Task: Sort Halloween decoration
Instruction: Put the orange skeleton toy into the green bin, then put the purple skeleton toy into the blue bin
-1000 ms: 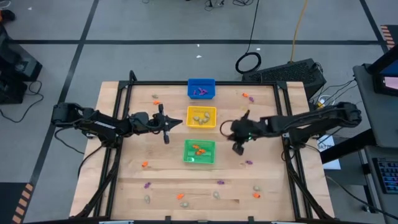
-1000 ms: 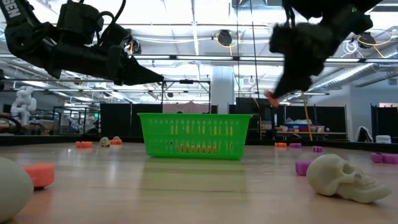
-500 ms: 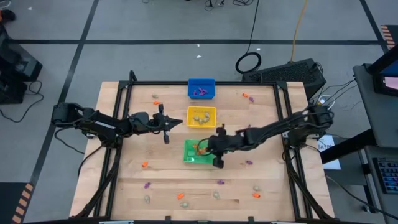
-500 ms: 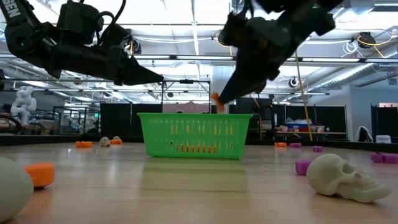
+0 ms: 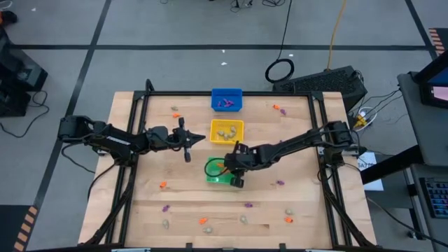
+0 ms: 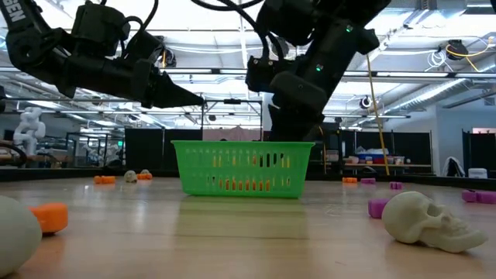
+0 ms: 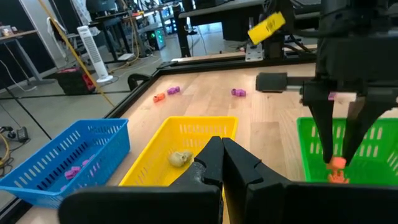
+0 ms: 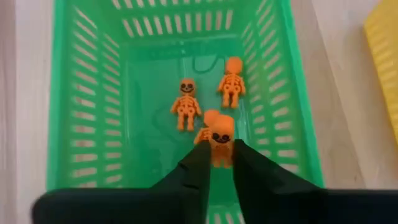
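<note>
Four orange skeletons (image 8: 186,102) in green bin (image 8: 81,93).
One sits between my right tool (image 8: 219,163) fingers, slightly apart; left tool (image 7: 222,163) together.

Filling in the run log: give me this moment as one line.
right gripper: over green bin, orange skeleton between fingers | left gripper: shut, waiting beside yellow bin | bin holds orange skeletons
</note>
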Motion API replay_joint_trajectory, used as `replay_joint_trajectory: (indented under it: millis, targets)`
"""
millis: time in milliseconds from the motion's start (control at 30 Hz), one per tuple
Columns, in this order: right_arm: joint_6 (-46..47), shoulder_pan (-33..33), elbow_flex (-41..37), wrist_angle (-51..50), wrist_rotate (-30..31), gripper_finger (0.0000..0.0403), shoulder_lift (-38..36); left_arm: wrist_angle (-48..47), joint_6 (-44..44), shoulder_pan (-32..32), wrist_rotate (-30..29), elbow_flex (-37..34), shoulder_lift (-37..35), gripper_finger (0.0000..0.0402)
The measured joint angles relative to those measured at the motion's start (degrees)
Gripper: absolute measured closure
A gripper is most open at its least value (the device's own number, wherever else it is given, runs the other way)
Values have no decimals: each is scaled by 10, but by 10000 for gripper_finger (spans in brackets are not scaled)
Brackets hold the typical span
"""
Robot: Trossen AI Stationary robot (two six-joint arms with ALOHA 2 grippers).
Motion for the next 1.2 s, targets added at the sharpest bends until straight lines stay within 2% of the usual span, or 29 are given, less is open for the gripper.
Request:
replay_joint_trajectory:
  millis: [200,300,367,433,533,600,667,767,1000,1100,1200]
  targets:
    - [-18,6,25,-25,18,267,-18,-4,0,0,6,0,0,402]
    - [-33,10,26,-27,21,255,-39,-4,0,0,18,0,0,402]
    - [-34,17,23,-23,62,264,-50,-4,0,0,21,0,0,402]
    - [-35,27,14,-11,127,286,-55,-4,0,0,25,0,0,402]
    - [-51,43,-2,21,196,335,-56,-3,0,0,41,0,0,402]
    - [-72,52,-16,44,213,373,-63,-4,-5,0,45,0,0,402]
    - [-89,57,-38,87,212,394,-70,-5,-11,0,45,0,0,402]
    - [-105,58,-93,158,207,392,-91,-10,-11,0,45,0,0,402]
    - [-147,45,-254,346,125,400,-196,-27,-11,0,48,5,0,402]
    - [-149,31,-304,359,125,402,-261,-91,-2,-9,66,34,0,402]
    - [-149,15,-336,350,137,402,-325,-202,0,-35,70,80,0,402]
